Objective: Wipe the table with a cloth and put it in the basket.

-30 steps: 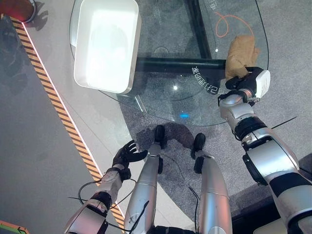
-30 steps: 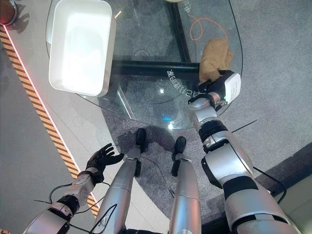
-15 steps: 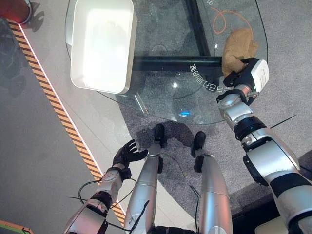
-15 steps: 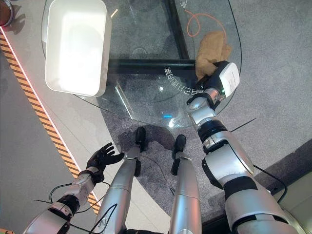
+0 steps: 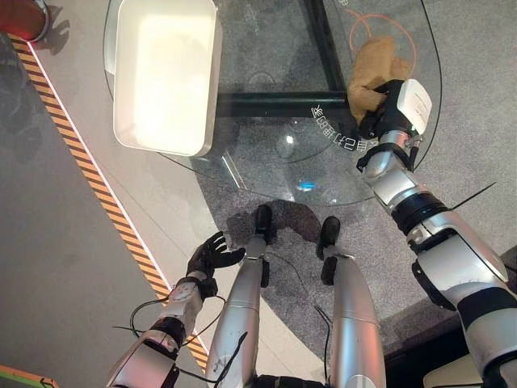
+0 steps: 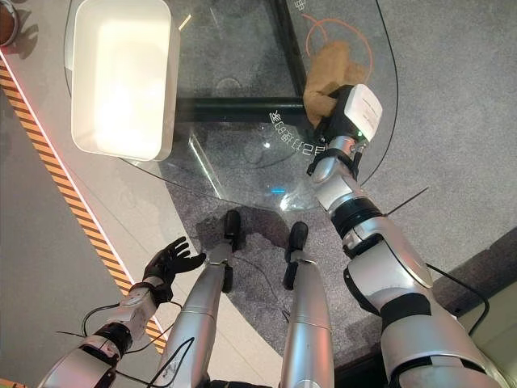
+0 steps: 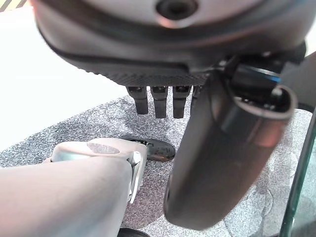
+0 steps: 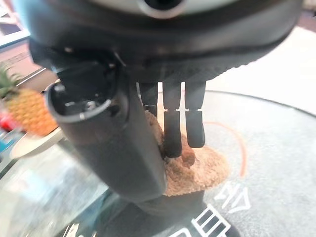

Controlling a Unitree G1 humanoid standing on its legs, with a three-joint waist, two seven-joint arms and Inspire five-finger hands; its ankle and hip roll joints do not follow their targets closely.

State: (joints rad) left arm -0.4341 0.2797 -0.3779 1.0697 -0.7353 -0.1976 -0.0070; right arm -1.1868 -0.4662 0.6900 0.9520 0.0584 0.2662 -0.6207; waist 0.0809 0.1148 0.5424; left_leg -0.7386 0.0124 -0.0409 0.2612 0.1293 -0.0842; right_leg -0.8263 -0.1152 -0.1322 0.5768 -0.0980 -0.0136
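The right hand (image 5: 386, 113) holds a tan cloth (image 5: 369, 71) that lies on the round glass table (image 5: 266, 145), near its right edge and inside an orange ring (image 6: 367, 44) printed on the glass. In the right wrist view its fingers (image 8: 174, 129) reach down straight onto the cloth (image 8: 197, 170), the thumb alongside, gripping it. A white basket (image 5: 166, 77) sits on the left part of the table, overhanging its edge, well apart from the cloth. The left hand (image 5: 212, 253) hangs low beside the robot, above the floor near a striped line (image 5: 89, 174), fingers spread loosely and holding nothing. A pineapple (image 8: 24, 106) shows past the table.
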